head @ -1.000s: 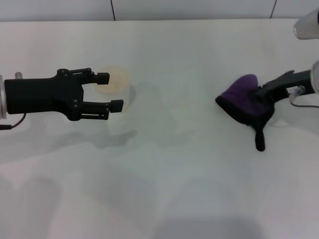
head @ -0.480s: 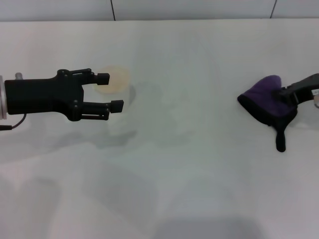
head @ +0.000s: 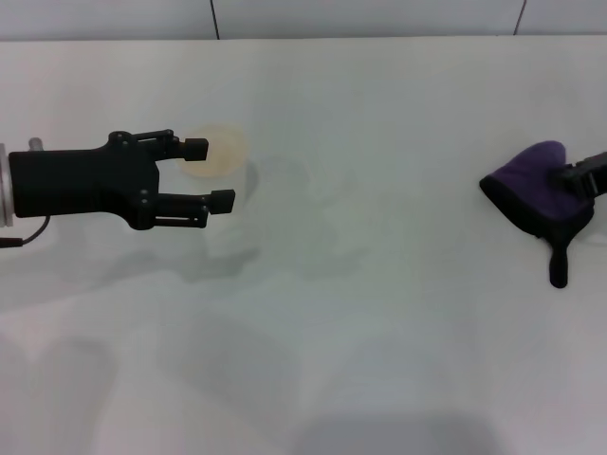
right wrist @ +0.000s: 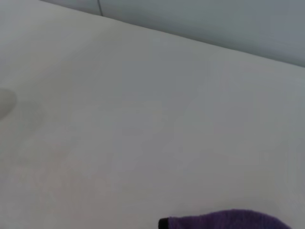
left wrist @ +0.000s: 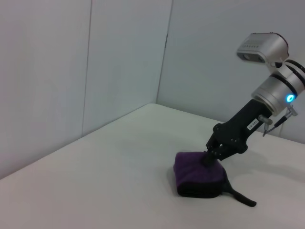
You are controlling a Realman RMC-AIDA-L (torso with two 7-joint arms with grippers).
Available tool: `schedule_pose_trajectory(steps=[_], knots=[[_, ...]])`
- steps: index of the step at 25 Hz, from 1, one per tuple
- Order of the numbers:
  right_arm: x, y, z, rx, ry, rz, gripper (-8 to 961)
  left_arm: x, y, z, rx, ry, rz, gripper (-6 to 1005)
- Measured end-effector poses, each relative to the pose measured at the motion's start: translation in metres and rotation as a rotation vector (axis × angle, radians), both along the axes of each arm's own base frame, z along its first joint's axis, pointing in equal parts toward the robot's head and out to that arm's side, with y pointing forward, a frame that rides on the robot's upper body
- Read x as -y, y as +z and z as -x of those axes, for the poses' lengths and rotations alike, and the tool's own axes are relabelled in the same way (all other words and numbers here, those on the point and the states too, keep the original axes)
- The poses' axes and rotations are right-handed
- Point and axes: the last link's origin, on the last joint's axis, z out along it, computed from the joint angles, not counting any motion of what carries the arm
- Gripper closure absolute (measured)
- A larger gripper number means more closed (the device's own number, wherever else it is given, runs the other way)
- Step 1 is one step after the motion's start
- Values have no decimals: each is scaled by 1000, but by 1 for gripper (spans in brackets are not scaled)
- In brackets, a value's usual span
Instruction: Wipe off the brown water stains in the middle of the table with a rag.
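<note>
At three o'clock on the wide white matte desk (head: 379, 313), right hand (left wrist: 210, 157) clamped on the bundled dark purple cloth rag with black edging (head: 538, 194), loop tab trailing toward six. At nine o'clock, left hand (head: 214, 172) gaping wide beside a pale yellowish round patch.

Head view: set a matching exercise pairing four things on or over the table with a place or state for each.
Things:
1. rag
2. left gripper
3. right gripper
4. pale round patch

Places or states:
A. jaws open, over the table's left side
B. bunched purple cloth at the right edge
C. pinching the cloth
D. just past the open jaws

Pairs: 1-B, 2-A, 3-C, 4-D
</note>
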Motion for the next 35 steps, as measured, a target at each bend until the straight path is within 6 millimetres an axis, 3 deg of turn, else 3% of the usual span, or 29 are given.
schedule_pose_trajectory(steps=[8,15,26,28,35], knots=[[8,6,-1,-25,-1,57,830,-1,0,0,-2,2,-4,140],[13,4,12,-51,78,100,828,-1,-3,0,4,1,1,141],[26,10,37,-143,243,131,388,-1,-2,-1,5,1,-1,141],[30,11,40,-162,291,148,185,-2,-2,-1,6,1,-4,141],[38,10,47,-218,416,168,193,-4,1,-3,14,-12,-27,141]])
